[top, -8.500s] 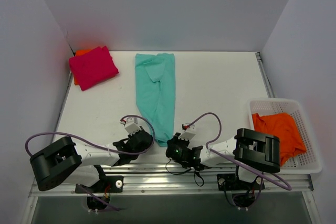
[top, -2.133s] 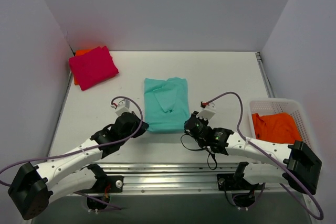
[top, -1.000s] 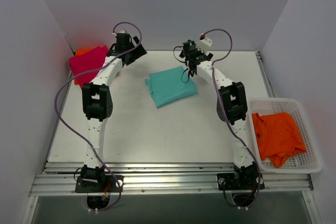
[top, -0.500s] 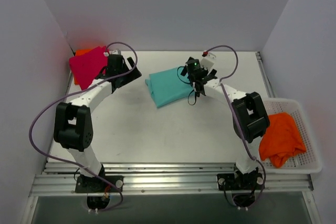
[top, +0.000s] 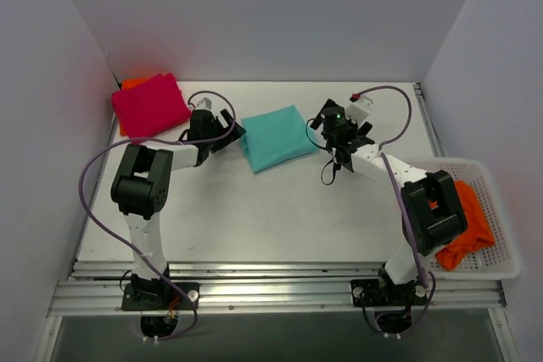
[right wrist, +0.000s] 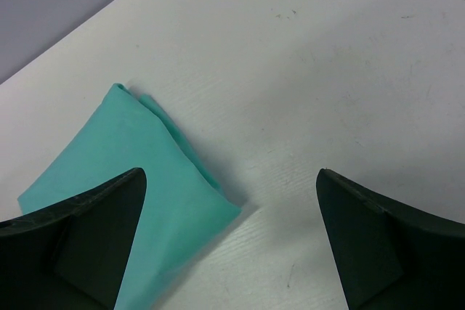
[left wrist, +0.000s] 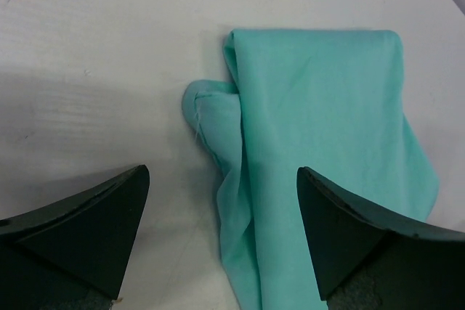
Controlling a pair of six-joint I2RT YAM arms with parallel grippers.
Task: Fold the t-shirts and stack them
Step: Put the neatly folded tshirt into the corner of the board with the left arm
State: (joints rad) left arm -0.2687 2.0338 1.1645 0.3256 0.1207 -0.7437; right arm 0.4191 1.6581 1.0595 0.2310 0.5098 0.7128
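The teal t-shirt (top: 278,137) lies folded into a small square at the middle back of the table. My left gripper (top: 229,132) is open at its left edge, and the left wrist view shows the folded edge (left wrist: 320,143) between the spread fingers (left wrist: 80,230). My right gripper (top: 326,129) is open at its right corner (right wrist: 123,172), holding nothing. The magenta t-shirt (top: 150,105) sits folded at the back left on an orange one (top: 129,85). Another orange t-shirt (top: 473,226) lies crumpled in the basket.
A white slatted basket (top: 450,164) stands at the table's right edge, partly behind my right arm's elbow (top: 433,201). Grey walls close the back and both sides. A metal rail (top: 271,281) runs along the near edge.
The teal shirt went from a long strip to a folded square. Both grippers have moved to either side of it.
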